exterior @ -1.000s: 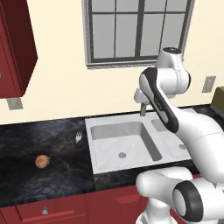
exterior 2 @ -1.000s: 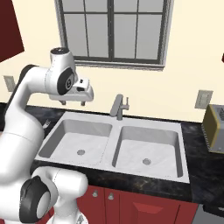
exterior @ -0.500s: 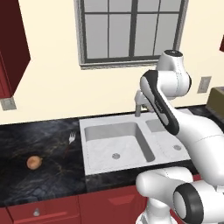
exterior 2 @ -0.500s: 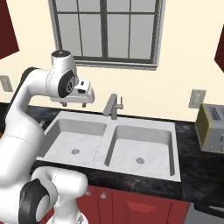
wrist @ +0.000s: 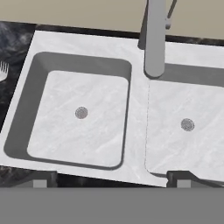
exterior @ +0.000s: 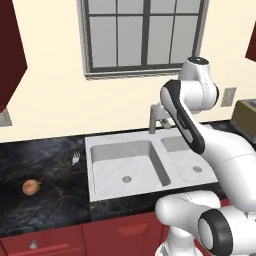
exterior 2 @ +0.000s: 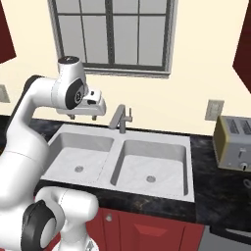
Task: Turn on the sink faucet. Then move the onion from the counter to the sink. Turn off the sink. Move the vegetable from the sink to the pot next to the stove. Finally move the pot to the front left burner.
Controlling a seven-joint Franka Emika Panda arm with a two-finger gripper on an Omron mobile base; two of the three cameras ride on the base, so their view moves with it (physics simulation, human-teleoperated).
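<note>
Legible text, labels, brands, numbers, signs: none. The round dark joint cap on the arm (exterior 2: 74, 96) carries a small pale mark, too small to read. The toaster (exterior 2: 234, 142) front shows small controls without readable lettering.

Bright even rendered light; soft shading inside sink (wrist: 26, 100) basins; sharp, no blur, no glare.

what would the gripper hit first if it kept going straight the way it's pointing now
Probably the sink. The open gripper points down over the left basin, to the left of the faucet. Depth is unclear, so the spout might graze first.
</note>
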